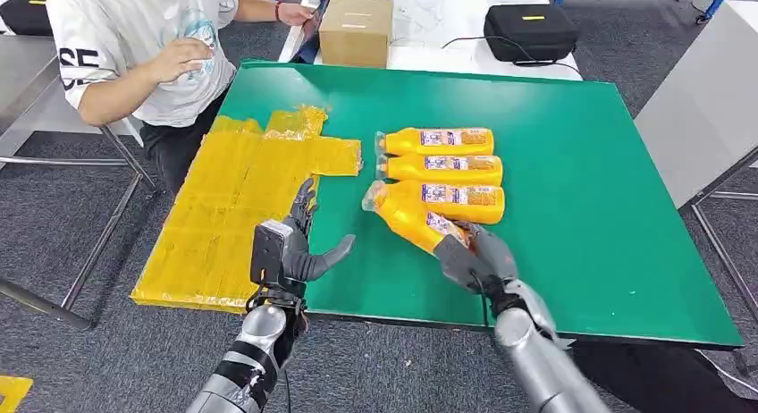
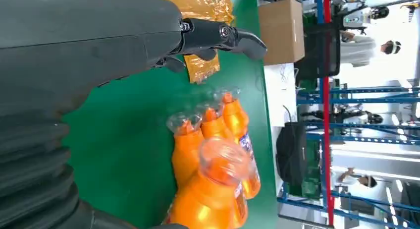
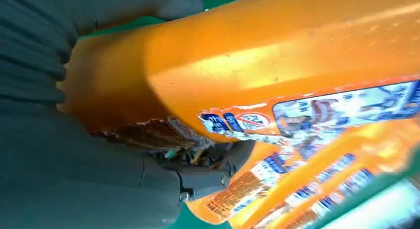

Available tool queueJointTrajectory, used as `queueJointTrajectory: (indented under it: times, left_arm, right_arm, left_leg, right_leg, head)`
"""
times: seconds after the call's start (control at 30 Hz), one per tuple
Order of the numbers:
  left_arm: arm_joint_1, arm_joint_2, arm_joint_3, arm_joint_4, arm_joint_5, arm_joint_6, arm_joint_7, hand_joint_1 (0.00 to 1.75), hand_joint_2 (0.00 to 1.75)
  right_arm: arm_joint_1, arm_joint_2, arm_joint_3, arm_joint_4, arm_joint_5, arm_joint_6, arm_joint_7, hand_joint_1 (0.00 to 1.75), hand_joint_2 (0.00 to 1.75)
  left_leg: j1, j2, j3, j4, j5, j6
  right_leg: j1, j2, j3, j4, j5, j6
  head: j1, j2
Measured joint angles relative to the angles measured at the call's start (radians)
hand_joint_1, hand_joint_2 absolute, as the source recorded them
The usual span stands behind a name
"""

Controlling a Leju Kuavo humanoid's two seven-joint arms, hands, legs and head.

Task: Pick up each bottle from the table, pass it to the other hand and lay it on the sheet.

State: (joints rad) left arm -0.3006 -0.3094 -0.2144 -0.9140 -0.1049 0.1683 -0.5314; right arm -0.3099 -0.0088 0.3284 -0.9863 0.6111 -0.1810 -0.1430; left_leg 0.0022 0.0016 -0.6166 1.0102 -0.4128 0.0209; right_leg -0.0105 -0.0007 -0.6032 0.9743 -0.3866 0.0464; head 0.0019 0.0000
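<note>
Bottle number four, the nearest of the orange ones, is grasped at its base end by the right hand, fingers wrapped round the body; the right wrist view shows the orange wall and torn label pressed against the palm. Its long axis runs on a slant, cap end pointing away from the robot and toward its left, cap close to the third bottle's cap, and I cannot tell if it has cleared the counter. The left hand hangs released, fingers spread and thumb out, holding nothing, over the counter just beside the edge of the yellow sheet. So the capped end lies toward the empty hand, with bare green between them. My judgement: the handover wants the bottle swung leftward so the left hand can close round the neck half.
</note>
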Motion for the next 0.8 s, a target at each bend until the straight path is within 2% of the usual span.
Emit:
queueJointTrajectory:
  times: [0.1,0.17,0.2,0.23,0.37,0.8]
  left_arm:
    - [-0.001,0.0,0.0,0.0,0.0,0.0,0.002,0.0,1.75]
    - [-0.006,0.0,-0.004,0.002,0.02,-0.028,0.025,0.0,1.75]
    - [-0.017,0.0,-0.022,0.006,0.049,-0.082,0.05,0.0,1.75]
    - [-0.03,0.0,-0.046,0.016,0.145,-0.224,0.099,0.0,1.75]
    - [-0.047,0.001,-0.067,0.032,0.201,-0.289,0.112,0.0,1.75]
    - [-0.061,0.004,-0.103,0.038,0.198,-0.275,0.114,0.0,1.75]
  right_arm:
    - [0.005,0.002,0.0,-0.004,0.0,-0.005,-0.001,1.75,1.75]
    - [0.054,0.05,0.001,-0.061,-0.002,-0.089,-0.022,1.75,1.75]
    - [0.061,0.099,0.005,-0.078,0.009,-0.188,-0.057,1.75,1.75]
    - [0.033,0.142,0.032,-0.061,0.05,-0.255,-0.078,1.75,1.75]
    - [-0.017,0.186,0.061,0.001,0.031,-0.268,-0.102,1.75,1.75]
    - [-0.098,0.241,0.117,0.12,0.018,-0.227,-0.115,1.75,1.75]
  left_leg:
    - [0.0,0.0,0.0,0.0,0.0,0.0]
    - [0.0,0.0,-0.005,0.0,0.001,0.0]
    - [0.0,0.0,-0.008,0.0,0.001,0.0]
    - [0.0,0.0,-0.01,0.0,0.001,0.0]
    - [-0.001,-0.001,-0.011,0.0,0.001,0.0]
    - [0.0,-0.003,-0.012,0.0,0.001,0.0]
  right_leg:
    - [0.0,0.0,0.0,0.0,0.0,0.0]
    - [0.0,0.0,-0.005,0.001,0.0,0.0]
    - [0.0,0.0,-0.007,0.001,0.0,0.0]
    - [-0.001,0.0,-0.009,0.001,0.0,0.0]
    - [-0.001,0.0,-0.01,0.001,0.0,0.0]
    - [-0.001,-0.001,-0.011,0.001,0.0,0.0]
  head:
    - [0.0,0.0]
    - [0.0,0.0]
    - [0.0,0.0]
    - [0.0,0.0]
    - [0.0,0.0]
    - [0.0,0.0]
